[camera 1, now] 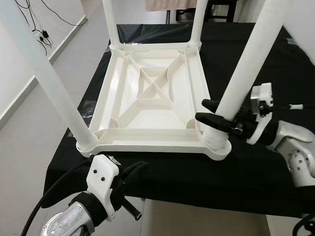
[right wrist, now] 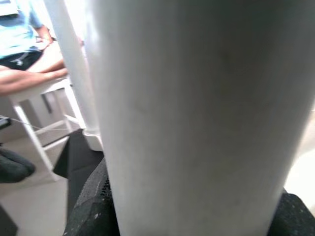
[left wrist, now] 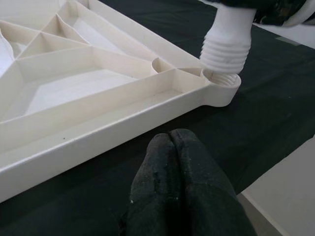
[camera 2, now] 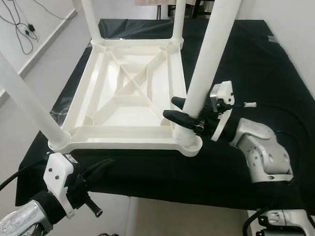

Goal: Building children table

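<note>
Leg [camera 2: 207, 64] between right gripper [camera 2: 179, 110] fingers, seemingly clamped; left gripper [left wrist: 172, 147] fingers together beside tabletop [camera 1: 146, 97].

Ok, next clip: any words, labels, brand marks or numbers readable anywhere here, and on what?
None can be read.
Upturned white plastic tabletop: bare ribs, no marking.
White table leg gripped by the right gripper: plain.
Left gripper, shut near the table's edge: no label.
Black cloth: no print.
</note>
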You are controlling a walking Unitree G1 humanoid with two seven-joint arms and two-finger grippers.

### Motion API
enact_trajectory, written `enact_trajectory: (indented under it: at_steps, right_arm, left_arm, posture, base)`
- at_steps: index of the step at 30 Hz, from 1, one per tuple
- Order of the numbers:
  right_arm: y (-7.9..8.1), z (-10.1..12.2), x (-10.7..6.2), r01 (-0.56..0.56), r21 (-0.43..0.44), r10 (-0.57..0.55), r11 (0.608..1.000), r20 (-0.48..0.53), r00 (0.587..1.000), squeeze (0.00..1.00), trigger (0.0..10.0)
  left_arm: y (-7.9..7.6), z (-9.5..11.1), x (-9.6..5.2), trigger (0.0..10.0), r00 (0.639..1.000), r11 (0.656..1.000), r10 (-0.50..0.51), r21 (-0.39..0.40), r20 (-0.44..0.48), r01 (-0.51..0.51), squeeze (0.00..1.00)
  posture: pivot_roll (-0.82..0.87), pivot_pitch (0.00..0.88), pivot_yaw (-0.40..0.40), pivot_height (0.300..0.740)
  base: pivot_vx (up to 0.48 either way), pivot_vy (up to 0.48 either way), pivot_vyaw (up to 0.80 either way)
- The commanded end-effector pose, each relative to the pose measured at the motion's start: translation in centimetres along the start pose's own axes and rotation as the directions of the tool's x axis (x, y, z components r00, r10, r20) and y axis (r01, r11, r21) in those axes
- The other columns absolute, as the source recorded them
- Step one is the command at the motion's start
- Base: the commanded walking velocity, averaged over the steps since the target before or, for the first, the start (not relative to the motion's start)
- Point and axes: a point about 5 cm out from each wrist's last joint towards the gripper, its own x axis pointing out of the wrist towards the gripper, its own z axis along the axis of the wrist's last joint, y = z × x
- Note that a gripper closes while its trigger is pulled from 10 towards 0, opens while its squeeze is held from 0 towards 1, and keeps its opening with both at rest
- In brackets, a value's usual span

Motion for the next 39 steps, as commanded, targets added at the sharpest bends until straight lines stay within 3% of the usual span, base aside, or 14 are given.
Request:
enact_trajectory:
  at_steps: [1,6,7,8,9,11,18,21,39]
  right_arm:
    - [0.7,-0.1,0.6,-0.026,-0.004,0.026,1.000,0.012,1.000,0.00,10.0]
    - [0.3,-0.1,0.7,-0.010,0.010,0.010,1.000,0.026,1.000,0.00,10.0]
    - [0.2,-0.1,0.5,-0.007,0.015,0.006,1.000,0.026,1.000,0.00,10.0]
    - [0.2,-0.1,0.5,-0.007,0.015,0.006,1.000,0.026,1.000,0.00,10.0]
    - [0.1,0.0,0.2,-0.006,0.018,0.006,1.000,0.023,1.000,0.00,10.0]
    - [0.1,0.1,-0.3,-0.008,0.025,0.007,1.000,0.023,1.000,0.00,10.0]
    - [0.7,0.2,-0.2,-0.028,0.027,0.027,0.999,0.033,0.999,0.00,10.0]
    - [0.9,0.2,0.0,-0.042,0.029,0.041,0.999,0.037,0.998,0.00,10.0]
    - [2.2,0.3,1.3,-0.101,0.005,0.101,0.995,0.037,0.994,0.00,10.0]
  left_arm:
    - [0.0,0.0,-0.4,0.0,1.000,1.000,0.006,0.002,-0.022,-0.006,0.00]
    - [0.0,0.0,-0.5,0.0,0.999,1.000,0.015,0.008,-0.033,-0.015,0.00]
    - [-0.1,0.0,-0.6,4.5,0.999,1.000,0.019,0.013,-0.039,-0.018,0.00]
    - [-0.1,0.0,-0.6,4.5,0.999,1.000,0.019,0.013,-0.039,-0.018,0.00]
    - [-0.1,0.1,-0.7,10.0,0.999,0.999,0.028,0.024,-0.040,-0.027,0.00]
    - [-0.1,0.0,-0.7,10.0,0.998,0.998,0.027,0.053,-0.058,-0.024,0.00]
    - [-0.1,0.0,-0.8,10.0,0.998,1.000,0.018,0.026,-0.064,-0.016,0.00]
    - [-0.3,0.0,-0.9,10.0,0.997,0.999,-0.032,-0.001,-0.063,0.032,0.00]
    - [-0.4,0.0,-0.8,10.0,0.997,0.999,-0.037,-0.010,-0.063,0.036,0.00]
  posture:
    - [0.08,0.233,0.001,0.740]
    - [0.08,0.233,0.001,0.740]
    - [0.09,0.238,-0.002,0.740]
    - [0.09,0.238,-0.002,0.740]
    - [0.09,0.242,0.003,0.740]
    - [0.09,0.243,0.004,0.740]
    - [0.09,0.244,0.009,0.740]
    - [0.09,0.241,0.008,0.740]
    - [0.09,0.242,0.003,0.740]
  base:
    - [0.000,0.000,0.00]
    - [0.000,0.000,0.00]
    - [0.000,0.000,0.00]
    - [0.000,0.000,0.00]
    - [0.000,0.000,0.00]
    - [0.000,-0.420,0.00]
    - [0.036,-0.398,0.00]
    - [0.000,0.000,0.00]
    - [0.000,0.000,0.00]
